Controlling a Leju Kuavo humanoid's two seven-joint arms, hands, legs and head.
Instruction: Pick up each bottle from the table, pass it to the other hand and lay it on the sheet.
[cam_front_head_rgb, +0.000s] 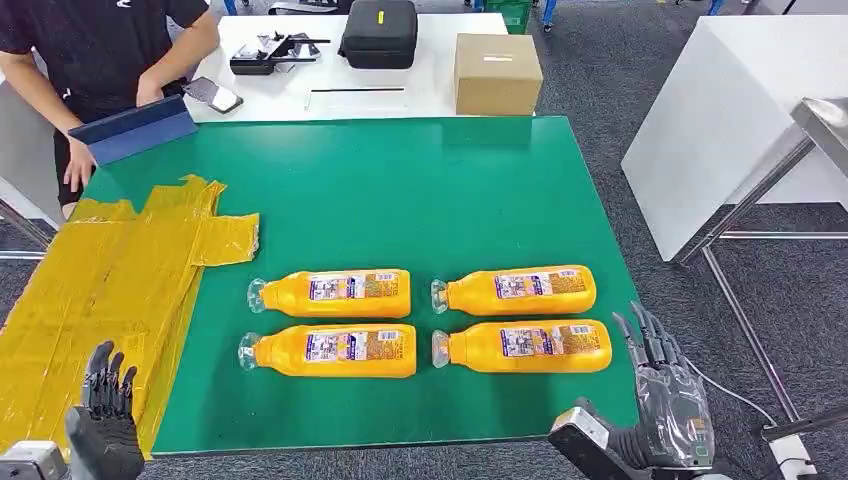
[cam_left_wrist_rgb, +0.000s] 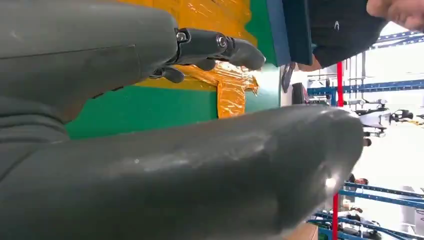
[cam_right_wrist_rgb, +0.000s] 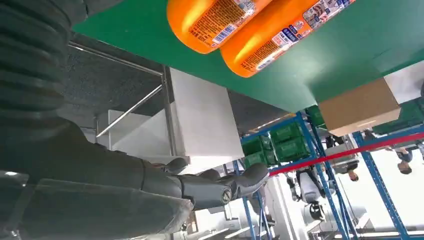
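Currently: nothing is being held, and all four bottles are lying on the green table (cam_front_head_rgb: 400, 190).
Right hand (cam_front_head_rgb: 668, 395): hanging just off the table's right edge, fingers apart and holding nothing.
Left hand (cam_front_head_rgb: 103, 410): hovering at the near left corner over the yellow sheet (cam_front_head_rgb: 95, 290), fingers spread and gripping nothing.
Bottles: lying flat in two rows of two, caps pointing left, long axes running across the table from left to right.
Nearest bottle: the near right bottle (cam_front_head_rgb: 525, 346) is lying just left of the right hand, base end toward it.
Others: the far right bottle (cam_front_head_rgb: 518, 290), near left bottle (cam_front_head_rgb: 335, 350) and far left bottle (cam_front_head_rgb: 335, 293) are sitting well apart from either hand.
Judgement: the right hand looks better placed to be reaching in first, sideways toward the base.
Person: someone is standing at the far left corner, behind a blue folder (cam_front_head_rgb: 135, 130).
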